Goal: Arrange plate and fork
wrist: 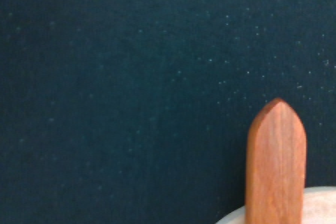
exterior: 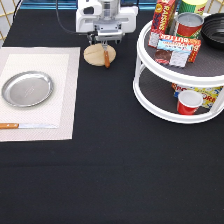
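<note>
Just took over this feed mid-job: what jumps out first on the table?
The gripper hangs at the exterior view's top, right over the fork, whose wooden handle lies across a tan coaster. The plate sits on a pale placemat at the left, with a knife below it. A white two-tier turntable of groceries fills the right.

Boxy white hand housing, black cables looping behind, small wooden-handled tool beneath
</note>
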Robot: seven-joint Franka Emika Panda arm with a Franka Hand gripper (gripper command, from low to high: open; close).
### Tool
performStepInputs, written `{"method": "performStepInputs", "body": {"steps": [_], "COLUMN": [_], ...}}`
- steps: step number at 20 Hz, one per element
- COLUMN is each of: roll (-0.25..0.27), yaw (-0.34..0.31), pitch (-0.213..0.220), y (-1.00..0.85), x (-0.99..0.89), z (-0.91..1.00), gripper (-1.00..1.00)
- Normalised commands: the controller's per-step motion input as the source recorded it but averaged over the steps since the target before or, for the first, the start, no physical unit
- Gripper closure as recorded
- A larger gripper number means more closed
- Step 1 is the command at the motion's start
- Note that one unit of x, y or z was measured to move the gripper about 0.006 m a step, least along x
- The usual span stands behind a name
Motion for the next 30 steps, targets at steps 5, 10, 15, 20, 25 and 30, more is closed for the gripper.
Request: {"method": "performStepInputs", "body": {"steps": [5,10,15,20,25,30], "roll": [0.009,0.000,0.008,0.007,0.001,0.000], "yaw": [-0.005,-0.015,-0.001,0.000,0.000,0.000], "pitch": [0.001,0.000,0.000,0.000,0.000,-0.001], "y": [-0.12,-0.06,-0.09,-0.03,0.00,0.00], "x": [0.13,0.02,-0.06,-0.03,0.00,0.00], "z": [-0.19,-0.26,-0.22,-0.05,0.00,-0.05], "gripper": [-1.00,-1.00,-1.00,-1.00,1.00,1.00]}}
